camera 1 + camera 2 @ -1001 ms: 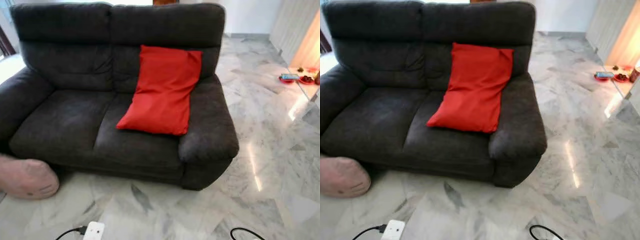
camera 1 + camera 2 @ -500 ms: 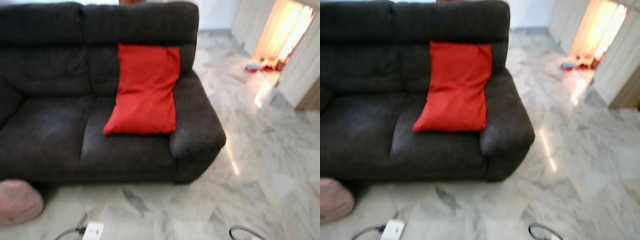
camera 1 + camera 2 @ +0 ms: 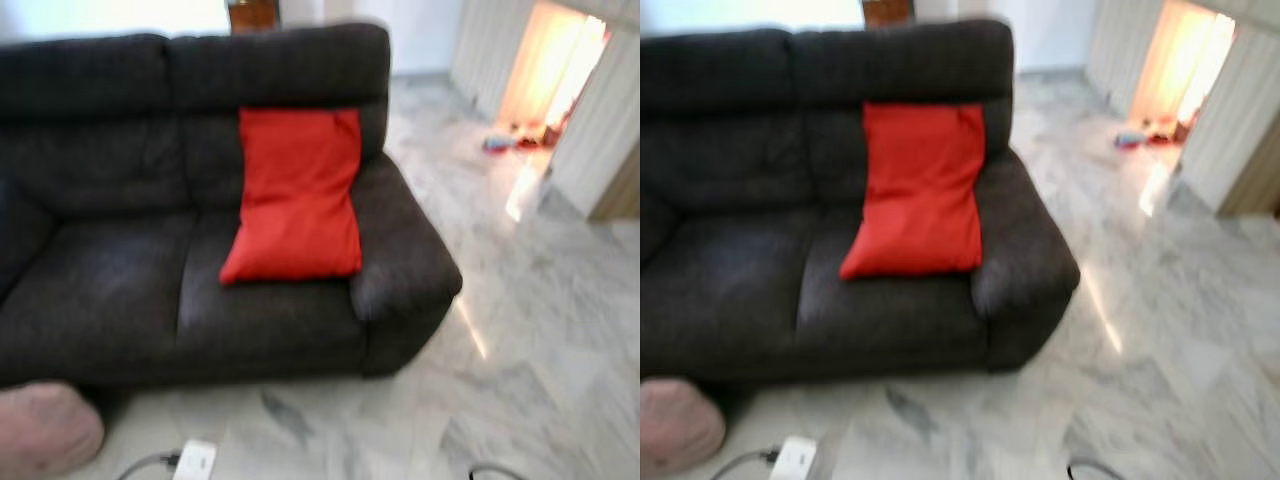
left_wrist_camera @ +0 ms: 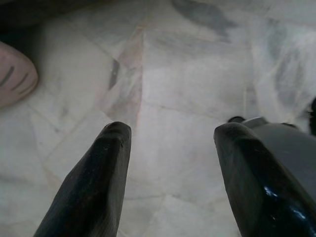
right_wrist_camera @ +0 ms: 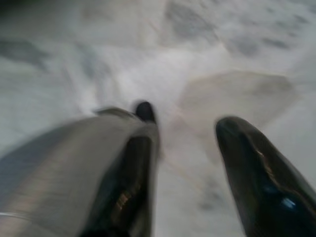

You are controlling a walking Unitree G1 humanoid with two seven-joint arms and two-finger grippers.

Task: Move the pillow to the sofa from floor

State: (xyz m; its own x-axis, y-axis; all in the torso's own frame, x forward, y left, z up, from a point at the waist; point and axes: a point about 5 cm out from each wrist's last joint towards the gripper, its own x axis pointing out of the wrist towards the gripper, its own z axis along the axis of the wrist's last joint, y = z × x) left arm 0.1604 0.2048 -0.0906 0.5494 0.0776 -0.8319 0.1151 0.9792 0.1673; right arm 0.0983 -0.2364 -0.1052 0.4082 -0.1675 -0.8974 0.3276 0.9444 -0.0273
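A red pillow [image 3: 295, 195] leans upright against the backrest of a dark two-seat sofa [image 3: 110, 270], on its right-hand seat beside the armrest. A pink cushion [image 3: 45, 430] lies on the marble floor at the sofa's front left corner, and its edge [image 4: 15, 74] shows in the left wrist view. My left gripper [image 4: 170, 136] hangs open over bare floor. My right gripper [image 5: 192, 136] is open too, also over floor, holding nothing.
A white power strip [image 3: 193, 462] with a cable lies on the floor in front of the sofa. A dark cable loop [image 3: 490, 470] lies further right. Small items [image 3: 500, 142] sit on the floor by a lit doorway at the far right. Open marble floor extends right of the sofa.
The whole picture has shifted and blurred, so the camera has moved; the sofa now sits lower and slightly right in view. The pillow and cushion stay where they were.
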